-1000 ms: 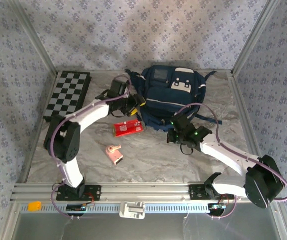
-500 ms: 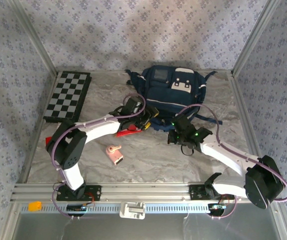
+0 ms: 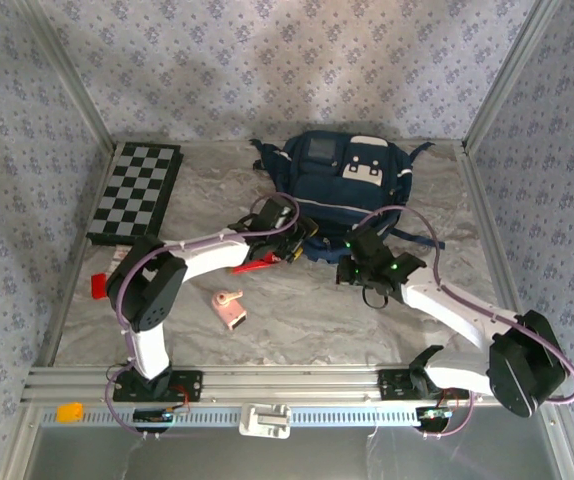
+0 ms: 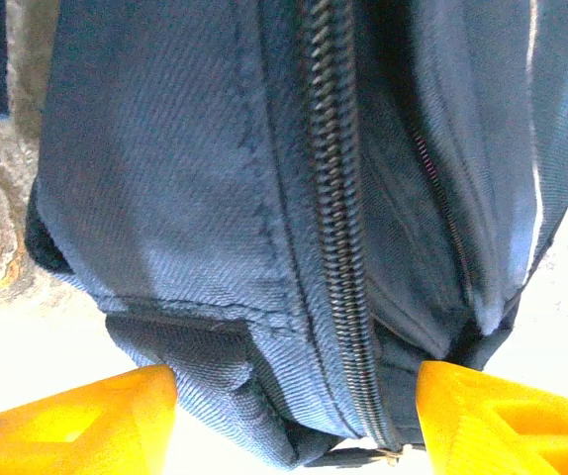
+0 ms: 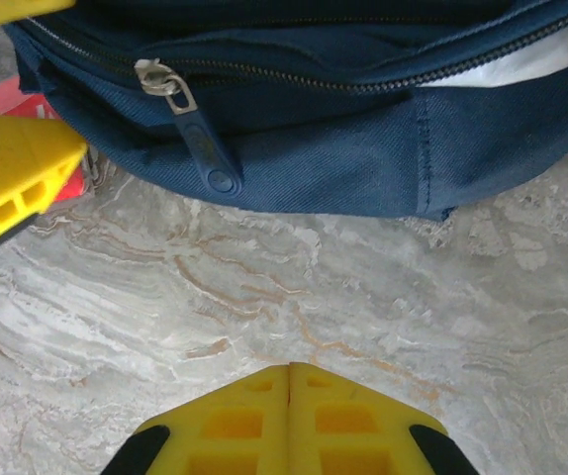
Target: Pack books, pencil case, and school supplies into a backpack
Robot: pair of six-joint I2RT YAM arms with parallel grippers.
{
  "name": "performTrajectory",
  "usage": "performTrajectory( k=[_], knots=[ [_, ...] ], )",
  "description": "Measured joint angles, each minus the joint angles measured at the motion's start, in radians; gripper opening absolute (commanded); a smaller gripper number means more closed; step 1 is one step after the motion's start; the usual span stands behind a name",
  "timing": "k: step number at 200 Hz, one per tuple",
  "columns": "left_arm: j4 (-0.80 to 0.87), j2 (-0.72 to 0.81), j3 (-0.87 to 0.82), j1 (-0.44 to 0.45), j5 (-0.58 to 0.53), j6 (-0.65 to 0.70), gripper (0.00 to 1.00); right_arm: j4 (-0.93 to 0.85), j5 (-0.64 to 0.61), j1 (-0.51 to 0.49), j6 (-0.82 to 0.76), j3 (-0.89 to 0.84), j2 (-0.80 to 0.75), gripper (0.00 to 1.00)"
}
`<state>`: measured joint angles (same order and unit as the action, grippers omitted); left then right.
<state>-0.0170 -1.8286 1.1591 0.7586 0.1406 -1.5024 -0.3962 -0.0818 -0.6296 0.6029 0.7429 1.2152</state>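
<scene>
Top external view has the backpack (image 3: 342, 190) lying flat at the far middle of the marbled table (image 3: 307, 320), its white-grey patches facing up and its lower edge toward the arms. The left gripper (image 3: 297, 240) reaches across to that lower edge at its left corner. In the left wrist view its two yellow fingers (image 4: 76, 421) stand well apart with the navy fabric and a closed zipper (image 4: 338, 218) bulging between them; whether the pads press on the cloth I cannot tell. The pencil case (image 3: 255, 264) lies just left of that corner, partly hidden under the left forearm, and its red edge also shows at the upper left of the right wrist view. The right gripper (image 3: 349, 268) sits near the middle of the backpack's lower edge, just short of it. In the right wrist view its yellow fingertips (image 5: 254, 411) meet with nothing between them, bare marble lies ahead of them, and beyond it a zip pull (image 5: 180, 94) hangs against the navy seam. The small pink gadget (image 3: 229, 308) rests on the table well in front of the pencil case, untouched. The checkered board (image 3: 135, 192) lies at the far left, and a tiny red block (image 3: 100, 285) sits near the left arm's elbow.
</scene>
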Motion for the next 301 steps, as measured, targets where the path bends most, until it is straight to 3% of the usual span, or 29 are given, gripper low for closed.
performTrajectory(
  k=[62, 114, 154, 246, 266, 301],
  knots=[
    [0.063, -0.038, 0.093, -0.032, -0.007, -0.008, 0.48, 0.013, 0.000, 0.007, -0.024, 0.094, 0.134, 0.32],
    [0.122, -0.074, 0.123, -0.039, 0.000, -0.003, 0.15, 0.027, 0.040, 0.035, -0.027, 0.183, 0.253, 0.39],
    [0.134, -0.074, 0.123, -0.041, 0.004, 0.009, 0.00, 0.034, 0.076, 0.053, -0.051, 0.237, 0.340, 0.42],
    [0.150, -0.074, 0.125, -0.039, 0.001, 0.037, 0.00, -0.021, 0.006, 0.048, -0.078, 0.362, 0.447, 0.41],
    [0.157, -0.074, 0.132, -0.037, -0.003, 0.043, 0.00, -0.026, -0.009, 0.047, -0.092, 0.386, 0.472, 0.36],
    [0.168, -0.074, 0.134, -0.035, -0.008, 0.047, 0.00, -0.022, -0.017, 0.043, -0.113, 0.397, 0.500, 0.17]
  ],
)
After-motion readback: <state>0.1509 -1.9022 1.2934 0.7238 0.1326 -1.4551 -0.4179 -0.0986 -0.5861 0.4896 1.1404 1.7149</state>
